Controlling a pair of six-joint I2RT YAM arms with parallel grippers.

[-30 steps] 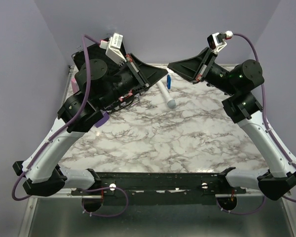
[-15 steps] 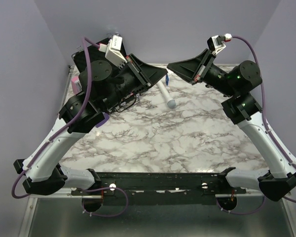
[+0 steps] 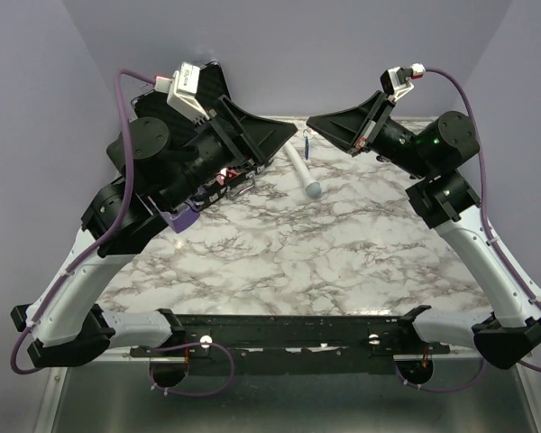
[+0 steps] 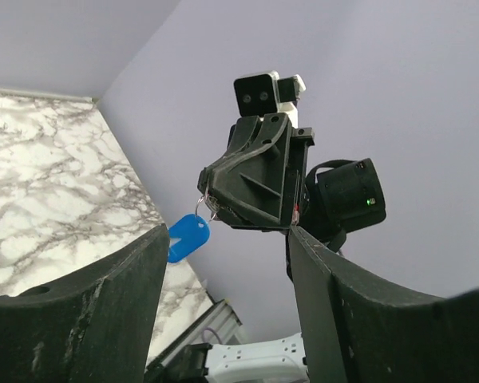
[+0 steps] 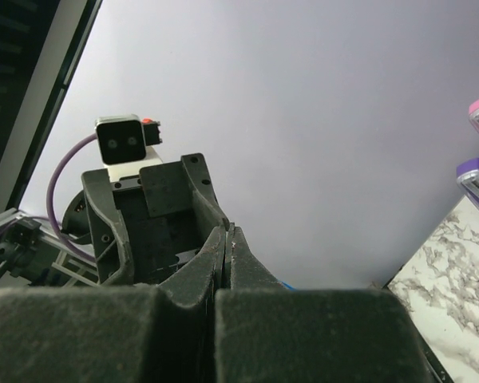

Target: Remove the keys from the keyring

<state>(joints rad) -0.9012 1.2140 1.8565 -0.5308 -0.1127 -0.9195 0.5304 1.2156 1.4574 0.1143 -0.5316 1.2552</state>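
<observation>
1. Seen from overhead, both arms stood raised over the marble table (image 3: 343, 262), their tips nearly meeting at the upper centre of the frame.
2. The right gripper (image 3: 311, 122), just right of that meeting point, was clamped tight. Its own wrist camera showed the two fingers (image 5: 184, 279) pressed together, with a sliver of blue just right of them.
3. The blue keyring (image 4: 188, 238) dangled in the air from that gripper's tip on a thin silver wire loop (image 4: 203, 209), left of centre in the left wrist view.
4. The left gripper (image 3: 284, 137) was spread wide with nothing between its fingers (image 4: 88, 319), which filled the bottom corners of its camera's frame. It sat near the keyring but apart from it.
5. The keys were too small to tell from the wire loop in any view.
6. A white wand (image 3: 302, 170) lay on the marble just below the two tips. A purple object (image 3: 185, 219) showed beneath the left arm at centre left.
</observation>
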